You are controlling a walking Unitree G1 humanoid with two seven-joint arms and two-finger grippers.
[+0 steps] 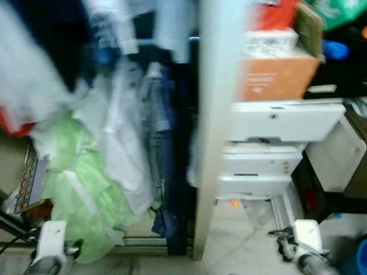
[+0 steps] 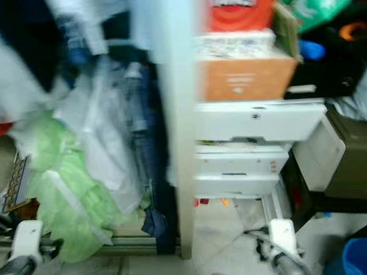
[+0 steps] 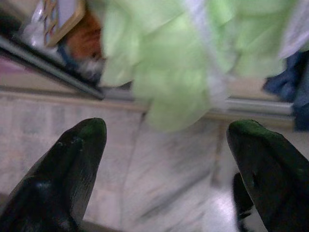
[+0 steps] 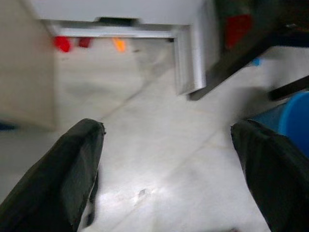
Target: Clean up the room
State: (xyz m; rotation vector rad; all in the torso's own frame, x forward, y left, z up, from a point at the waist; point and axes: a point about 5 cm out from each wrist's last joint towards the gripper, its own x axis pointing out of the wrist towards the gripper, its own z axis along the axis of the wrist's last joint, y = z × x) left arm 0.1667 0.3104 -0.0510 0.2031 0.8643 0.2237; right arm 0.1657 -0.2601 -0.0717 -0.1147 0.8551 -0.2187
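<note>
Both pincers, left pincer (image 3: 166, 159) and right pincer (image 4: 169, 164), apart and empty; green cloth (image 1: 82, 183) upper centre, seemingly untidied, blurred.

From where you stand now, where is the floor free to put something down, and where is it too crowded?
Free: the pale floor in front of the white drawers, between the white post and the blue bin. The open right gripper hovers over it. Crowded: the closet, where the green fabric and hanging clothes reach down near the open left gripper.
</note>
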